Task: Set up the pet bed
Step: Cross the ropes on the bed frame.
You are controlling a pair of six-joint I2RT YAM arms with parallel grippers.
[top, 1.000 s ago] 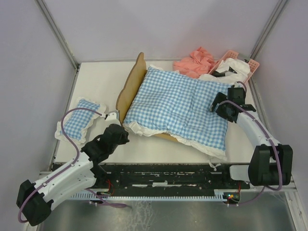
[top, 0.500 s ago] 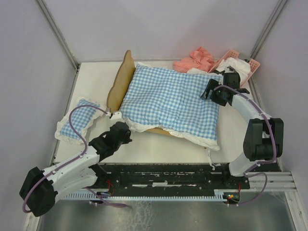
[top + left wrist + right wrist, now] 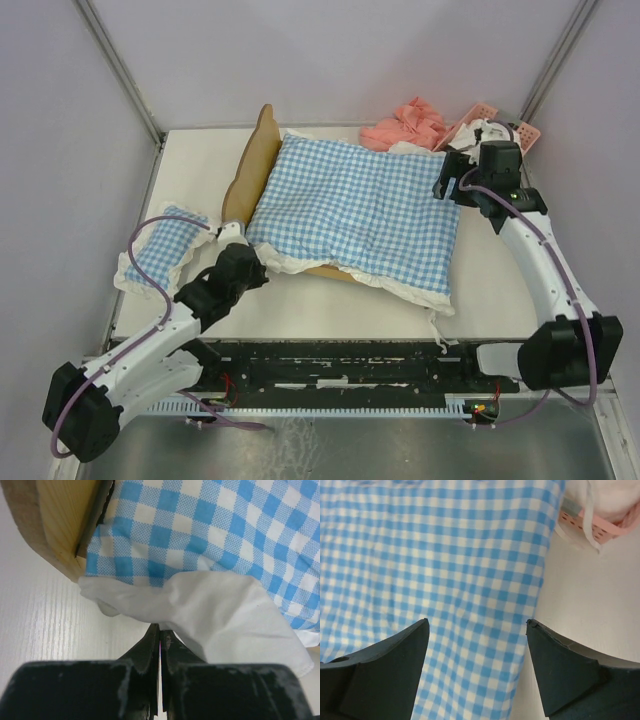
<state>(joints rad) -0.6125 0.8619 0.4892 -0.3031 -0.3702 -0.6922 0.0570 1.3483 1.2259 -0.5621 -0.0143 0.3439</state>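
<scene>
The pet bed shows only as its light-wood headboard (image 3: 250,170) (image 3: 60,520) and a strip of rail at the front; a blue-and-white checked cushion (image 3: 355,215) (image 3: 445,555) covers the rest. My left gripper (image 3: 233,248) (image 3: 159,628) is shut at the cushion's near-left corner. Its tips touch the white frill (image 3: 210,610), and nothing shows between them. My right gripper (image 3: 450,185) (image 3: 477,625) hangs open over the cushion's far-right edge, with nothing in it.
A small checked pillow (image 3: 160,250) lies at the left, beside my left arm. A pink cloth (image 3: 405,128) and a pink basket (image 3: 500,125) (image 3: 590,522) with white fabric sit at the back right. Bare white table (image 3: 585,605) runs along the cushion's right side.
The bed and cushion have slid left and toward the back. My right gripper has moved from the cushion's right side to its far-right corner, still open. The left gripper stays shut at the near-left corner.
</scene>
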